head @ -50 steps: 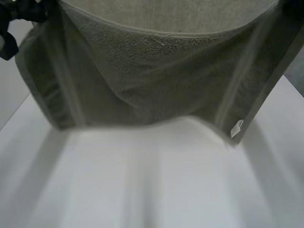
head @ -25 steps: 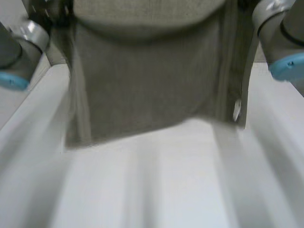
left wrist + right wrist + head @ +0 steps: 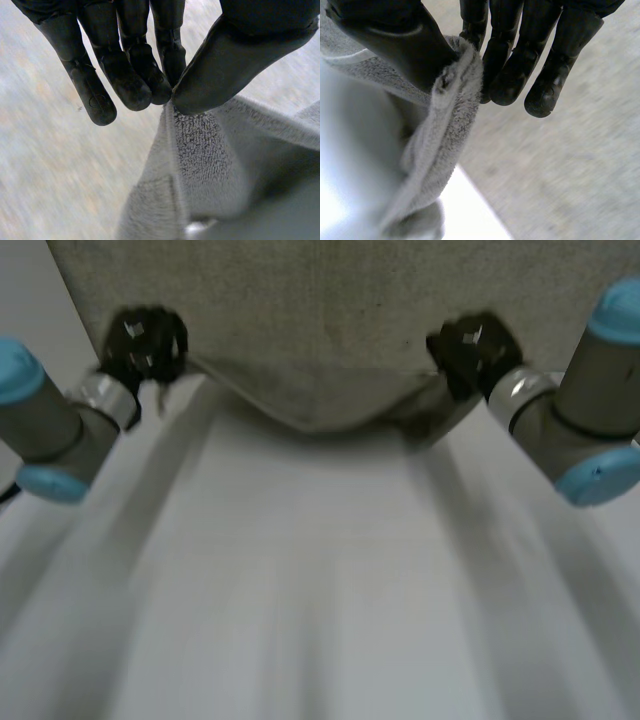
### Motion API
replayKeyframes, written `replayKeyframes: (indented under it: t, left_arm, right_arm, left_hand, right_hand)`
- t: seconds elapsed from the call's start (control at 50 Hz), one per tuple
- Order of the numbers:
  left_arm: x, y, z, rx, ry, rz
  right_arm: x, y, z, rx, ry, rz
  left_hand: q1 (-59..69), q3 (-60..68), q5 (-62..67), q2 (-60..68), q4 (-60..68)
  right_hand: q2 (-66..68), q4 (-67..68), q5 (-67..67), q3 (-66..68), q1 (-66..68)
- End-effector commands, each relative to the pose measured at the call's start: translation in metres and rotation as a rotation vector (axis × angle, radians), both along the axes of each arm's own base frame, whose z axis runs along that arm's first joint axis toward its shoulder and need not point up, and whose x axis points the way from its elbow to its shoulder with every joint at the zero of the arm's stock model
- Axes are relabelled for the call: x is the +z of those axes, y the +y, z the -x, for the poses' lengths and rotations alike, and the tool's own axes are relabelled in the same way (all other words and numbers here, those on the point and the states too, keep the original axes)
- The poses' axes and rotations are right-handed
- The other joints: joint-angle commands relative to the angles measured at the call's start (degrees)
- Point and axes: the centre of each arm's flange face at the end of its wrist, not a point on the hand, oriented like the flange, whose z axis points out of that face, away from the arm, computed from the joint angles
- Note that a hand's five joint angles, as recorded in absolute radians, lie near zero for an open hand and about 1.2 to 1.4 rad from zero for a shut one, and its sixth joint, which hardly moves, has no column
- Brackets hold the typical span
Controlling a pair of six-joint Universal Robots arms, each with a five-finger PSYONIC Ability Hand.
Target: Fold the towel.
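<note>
A grey-green towel (image 3: pixel 320 330) hangs in the air over the far part of the white table (image 3: pixel 320 580), its near edge sagging in a fold between my two hands. My left hand (image 3: pixel 145 340) pinches the towel's near left corner; in the left wrist view the thumb (image 3: pixel 225 65) presses the terry cloth (image 3: pixel 210 165) against the fingers (image 3: pixel 125 75). My right hand (image 3: pixel 472 350) pinches the near right corner; in the right wrist view its thumb (image 3: pixel 395 40) clamps the towel's edge (image 3: pixel 445 130) against the fingers (image 3: pixel 520 60).
Both grey arms with light-blue caps, the left arm (image 3: pixel 45 435) and the right arm (image 3: pixel 585 410), reach in from the sides. The white table spreads bare in front of the towel.
The towel hung high in front of the camera a second ago. Both hands have carried its held edge away and down, so the cloth now hangs in the air over the far part of the table.
</note>
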Motion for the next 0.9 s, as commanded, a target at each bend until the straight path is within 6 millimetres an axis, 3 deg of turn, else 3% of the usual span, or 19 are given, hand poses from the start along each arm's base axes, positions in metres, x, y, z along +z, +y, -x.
replayKeyframes:
  t: [0.02, 0.08, 0.12, 0.16, 0.18, 0.22, 0.3, 0.42, 0.5, 0.74, 0.8, 0.82, 0.9]
  left_arm:
    - [-0.072, 0.024, -0.003, -0.035, -0.123, -0.090]
    - [-0.085, 0.030, -0.006, -0.028, -0.178, -0.106]
    - [-0.089, 0.032, -0.006, -0.025, -0.201, -0.107]
    - [-0.091, 0.033, -0.007, -0.023, -0.219, -0.104]
    - [-0.093, 0.033, -0.007, -0.019, -0.234, -0.100]
    - [-0.093, 0.033, -0.007, -0.015, -0.243, -0.095]
    - [-0.098, 0.033, -0.008, -0.009, -0.251, -0.099]
    - [-0.111, 0.030, -0.007, -0.008, -0.258, -0.117]
    - [-0.120, 0.030, -0.008, 0.002, -0.274, -0.131]
    - [-0.126, 0.028, -0.014, 0.074, -0.339, -0.123]
    - [-0.125, 0.030, -0.014, 0.069, -0.344, -0.128]
    - [-0.123, 0.031, -0.014, 0.067, -0.345, -0.133]
    - [-0.115, 0.033, -0.016, 0.069, -0.346, -0.139]
  right_arm:
    - [-0.061, 0.013, 0.015, -0.009, 0.159, -0.103]
    - [-0.063, 0.026, 0.021, -0.015, 0.170, -0.131]
    - [-0.053, 0.034, 0.024, -0.020, 0.153, -0.128]
    - [-0.031, 0.044, 0.037, -0.054, 0.077, -0.120]
    - [-0.030, 0.044, 0.037, -0.054, 0.077, -0.120]
    - [-0.010, 0.046, 0.054, -0.107, -0.029, -0.129]
    - [-0.002, 0.046, 0.068, -0.135, -0.104, -0.155]
    - [-0.010, 0.044, 0.078, -0.172, -0.119, -0.194]
    - [-0.017, 0.042, 0.078, -0.177, -0.104, -0.204]
    - [-0.022, 0.038, 0.078, -0.185, -0.097, -0.210]
    - [-0.022, 0.036, 0.081, -0.194, -0.099, -0.208]
    - [-0.022, 0.036, 0.081, -0.194, -0.099, -0.208]
    - [-0.016, 0.031, 0.089, -0.228, -0.104, -0.193]
  left_hand:
    - [7.2, 2.7, 4.5, 2.7, 2.0]
    - [7.2, 2.7, 4.5, 2.7, 2.0]
    - [7.2, 2.7, 4.5, 2.7, 2.0]
    - [7.2, 2.7, 4.5, 2.7, 2.0]
    - [7.2, 2.7, 4.5, 2.7, 2.0]
    - [7.2, 2.7, 4.5, 2.7, 2.0]
    - [7.2, 2.7, 4.5, 2.7, 2.0]
    - [4.1, -0.4, 1.4, -0.5, -1.2]
    - [-18.6, -23.1, -21.3, -23.1, -23.8]
    - [-27.7, -32.2, -30.4, -32.3, -32.9]
    - [-16.6, -21.1, -19.3, -21.2, -21.8]
    - [6.2, 1.7, 3.5, 1.6, 1.0]
    - [7.2, 2.7, 4.5, 2.7, 2.0]
  right_hand:
    - [4.8, 3.9, 3.2, 4.1, 3.8]
    - [4.8, 3.9, 3.2, 4.1, 3.8]
    - [4.8, 3.9, 3.2, 4.1, 3.8]
    - [4.8, 3.9, 3.2, 4.1, 3.8]
    - [4.8, 3.9, 3.2, 4.1, 3.8]
    - [4.8, 3.9, 3.2, 4.1, 3.8]
    - [4.8, 3.9, 3.2, 4.1, 3.8]
    - [4.8, 3.9, 3.2, 4.1, 3.8]
    - [4.8, 3.9, 3.2, 4.1, 3.8]
    - [4.8, 3.9, 3.2, 4.1, 3.8]
    - [4.8, 3.9, 3.2, 4.1, 3.8]
    - [4.8, 3.9, 3.2, 4.1, 3.8]
    - [4.8, 3.9, 3.2, 4.1, 3.8]
